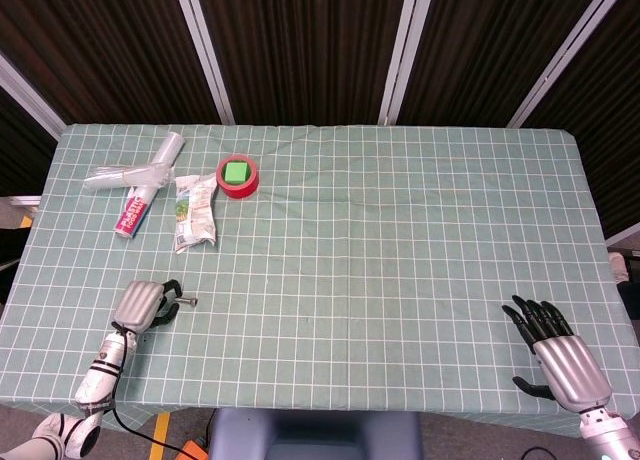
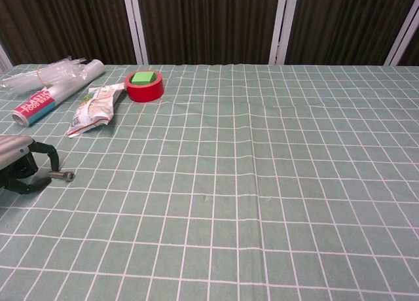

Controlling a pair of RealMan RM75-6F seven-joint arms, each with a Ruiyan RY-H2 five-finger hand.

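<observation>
Bolt [image 1: 188, 302], small and grey metal, lies flat on the checked tablecloth [image 1: 380, 240] near the table's front-left corner, just at 3 o'clock of the left hand [image 1: 145, 305]. It looks light, stiff and smooth, so it would likely roll or skid under a careless push; the thicker head end seems the surest place to pinch, though it sits very low on the cloth. In the chest view the bolt [image 2: 63, 176] touches or nearly touches the left hand's dark fingertips [image 2: 50, 158], which curl down around it without lifting it; I cannot tell whether they have a grip.

The right hand [image 1: 560, 355] hovers over the front-right corner, fingers spread, holding nothing.

Toward 12 o'clock of the bolt lie a crumpled packet [image 1: 193, 212], a roll of wrap [image 1: 140, 198], a clear bag [image 1: 125, 174] and a red tape roll [image 1: 238, 176] with a green block [image 1: 237, 170] in its hole.
</observation>
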